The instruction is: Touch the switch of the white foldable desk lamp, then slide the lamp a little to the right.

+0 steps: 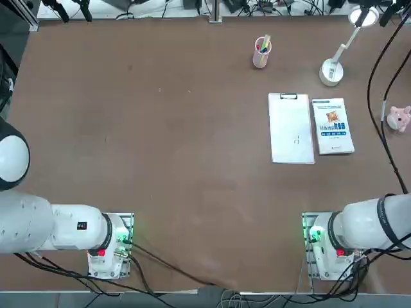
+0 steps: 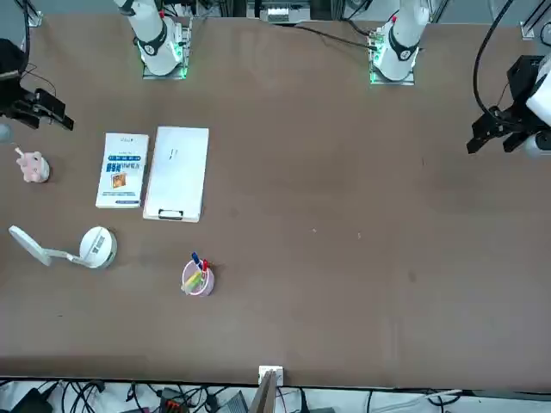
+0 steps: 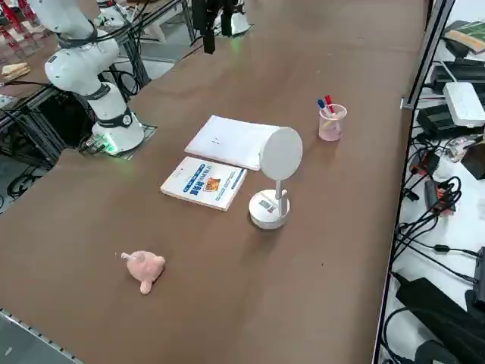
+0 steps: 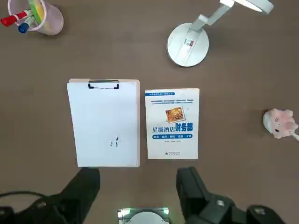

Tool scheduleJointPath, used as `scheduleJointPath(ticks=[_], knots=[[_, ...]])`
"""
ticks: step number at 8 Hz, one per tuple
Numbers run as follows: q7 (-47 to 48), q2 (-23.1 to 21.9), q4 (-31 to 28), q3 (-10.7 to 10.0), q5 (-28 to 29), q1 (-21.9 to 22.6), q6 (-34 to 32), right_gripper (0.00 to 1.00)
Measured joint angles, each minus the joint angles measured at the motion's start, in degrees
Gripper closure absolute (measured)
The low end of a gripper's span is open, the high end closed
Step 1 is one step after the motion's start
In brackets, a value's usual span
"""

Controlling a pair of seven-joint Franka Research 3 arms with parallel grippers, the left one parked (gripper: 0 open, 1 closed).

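Items on your table, with what you can and cannot make out:

1. White foldable desk lamp (image 1: 331,72) — standing at the far right of the table in the top view, disc base flat on the surface, thin arm slanting up toward the table's far edge to the glowing round head. The wrist view cuts off part of the head. A small label shows on the base; you cannot pick out the switch in any view.

2. Right gripper (image 4: 140,179) — held high above the table, well apart from the lamp and everything else. Its 2 fingers (image 4: 86,184) stand spread wide with nothing between them. Only the fingers and a slice of the hand show in the wrist view; in the front view you see the gripper as a dark shape at the left edge.

3. Book (image 1: 332,126) — lying flat, cover up, between the lamp and the robot's base.

4. Clipboard (image 1: 291,128) — just beside the book, on its left in the top view, clip end toward the far edge, white sheet with a faint mark too small to read.

5. Pink pen cup (image 1: 261,53) — upright, left of the lamp, holding several pens.

6. Pink plush toy (image 1: 399,118) — near the table's right edge, just right of a black cable in the top view.
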Motion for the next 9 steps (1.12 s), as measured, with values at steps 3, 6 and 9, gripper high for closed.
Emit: scheduleJointPath(ticks=[3,6,9], knots=[[3.79,2.34,-0.26,0.06,-1.38,0.74,2.18,0.0],[8.15,8.07,-1.56,0.26,-5.18,2.01,8.65,0.0],[9.07,15.8,-2.24,0.25,-8.44,2.7,15.84,0.0]])
